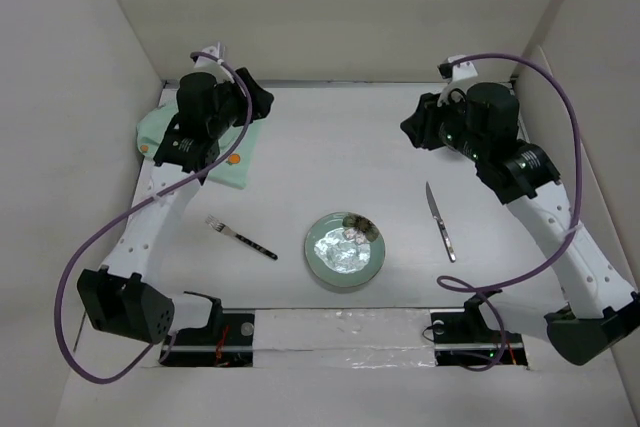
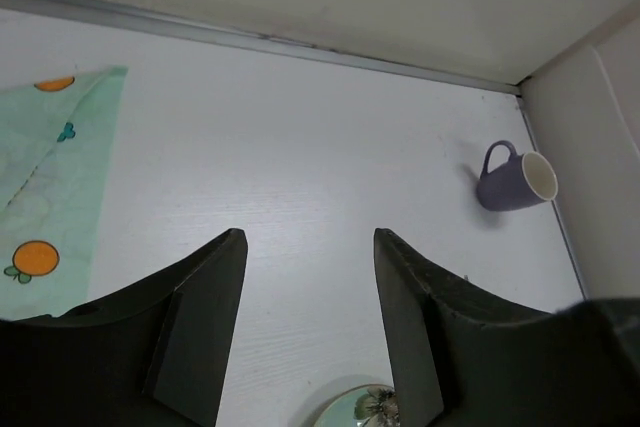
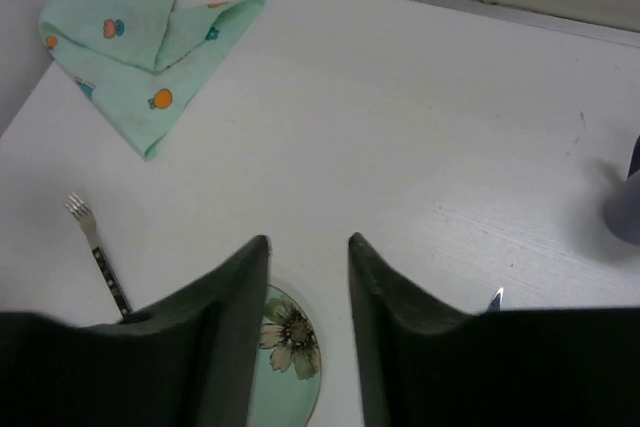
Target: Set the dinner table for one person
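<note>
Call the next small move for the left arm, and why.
Probably lower the open, empty left gripper onto the nearest edge of the placemat. The cloth lies folded in the far left corner, just beside that gripper, while the plate, fork and knife sit on the bare dinner table. The placemat likely goes first.

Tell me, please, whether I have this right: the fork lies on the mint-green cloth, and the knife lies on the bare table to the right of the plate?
Not quite. The fork lies on the bare white table, left of the plate and apart from the mint-green cloth, as the top external view shows. The knife does lie on the bare table to the right of the plate.
</note>
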